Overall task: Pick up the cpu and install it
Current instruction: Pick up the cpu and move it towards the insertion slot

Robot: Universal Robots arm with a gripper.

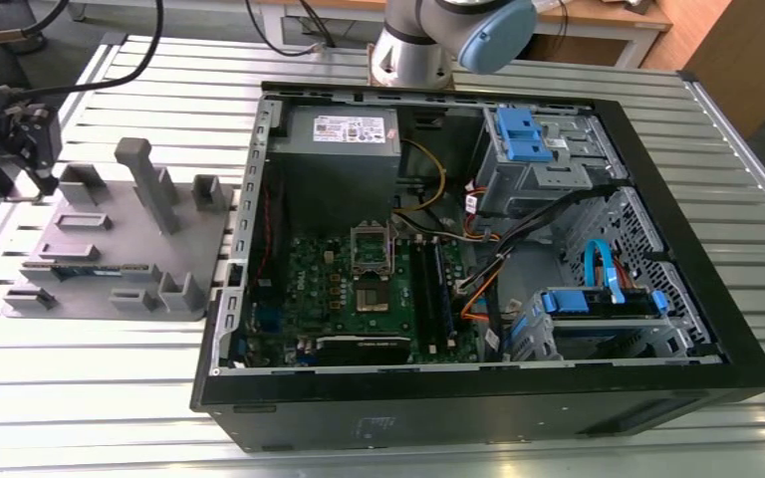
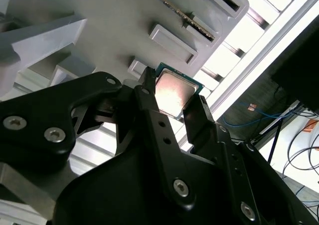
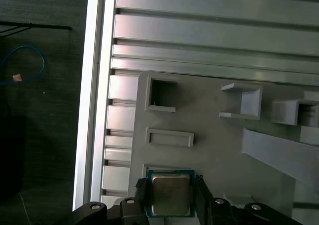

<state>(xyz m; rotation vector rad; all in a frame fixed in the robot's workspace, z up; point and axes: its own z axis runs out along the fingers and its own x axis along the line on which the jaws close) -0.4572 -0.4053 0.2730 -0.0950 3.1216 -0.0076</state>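
The black gripper has its jaws pinching the small, flat, square, silvery-topped cpu by two opposite edges over the grey block tray; likely light, stiff, smooth-topped and fragile underneath, it suits a gentle edge hold.

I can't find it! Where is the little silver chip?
In both wrist views the chip sits clamped in the pincer, over the grey tray.

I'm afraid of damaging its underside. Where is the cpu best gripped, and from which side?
By two opposite side edges, coming from above its metal top. The cpu is thin and flat, face up over the grey tray, so only its edges offer purchase; the gripper clamps it so.
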